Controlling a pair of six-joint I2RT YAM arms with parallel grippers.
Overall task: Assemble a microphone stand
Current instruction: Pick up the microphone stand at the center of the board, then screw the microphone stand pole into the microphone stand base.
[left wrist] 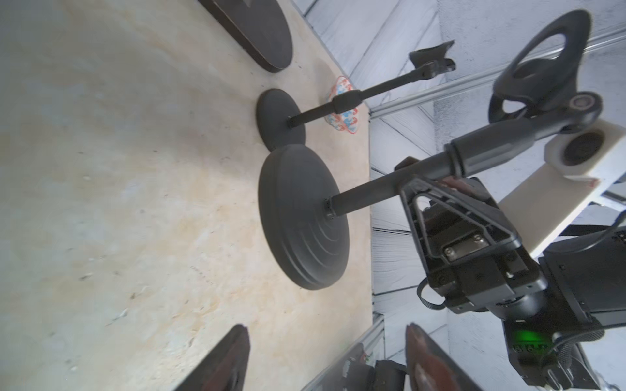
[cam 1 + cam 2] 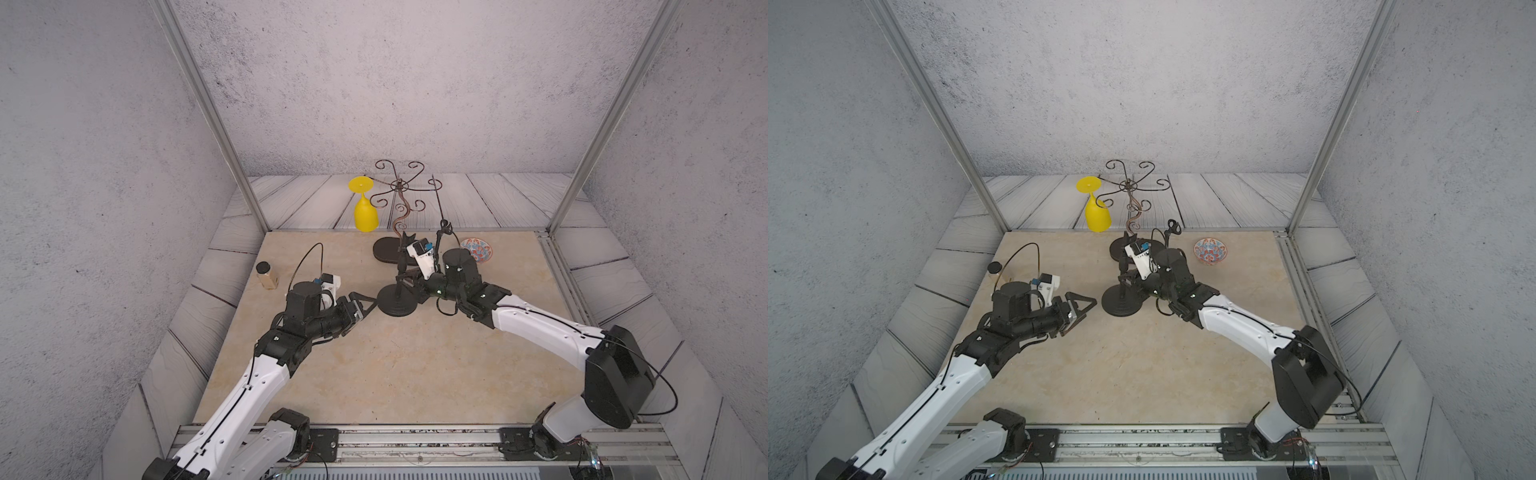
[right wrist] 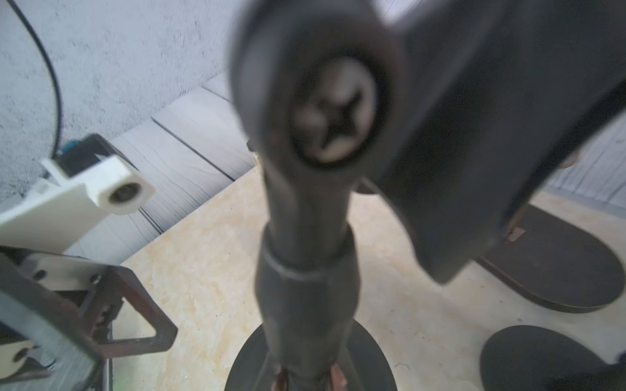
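Right gripper (image 1: 406, 174) is clamped on the stand's pole (image 1: 366, 193), low down, just under the thicker collar. Its black triangular lattice fingers (image 1: 454, 206) press the tube from both sides. The stand (image 2: 400, 286) is near the table's (image 2: 374, 374) middle, its long axis straight up from the base (image 2: 397, 302) to the clip (image 2: 407, 239).

The left wrist view gives the clearest look at the grip, and shows the base as a matte black disc with concentric ridges. It also shows the clip as an open ring on a hinge, angled off the pole's end. From the right wrist the pole is a blur close to the lens. Only that view shows the cross-slot screw (image 3: 335, 125) in the hinge.

Left gripper (image 2: 1080, 316) is held well up just beside the base, jaws spread wide with nothing between them. Its nearer fingertip does not touch the rim.

Beyond the held stand the left wrist view shows a second stand (image 1: 338, 105), also upright. In both top views the right arm hides most of it. Behind it sits a small bowl (image 2: 476, 249) patterned in red and blue.

Farther back is a curly wire rack (image 2: 399, 191) on a dark oval foot, with a yellow goblet (image 2: 365, 212) hanging upside down from one arm. A small jar (image 2: 266, 275) with a black lid stands well apart on the robot's left.
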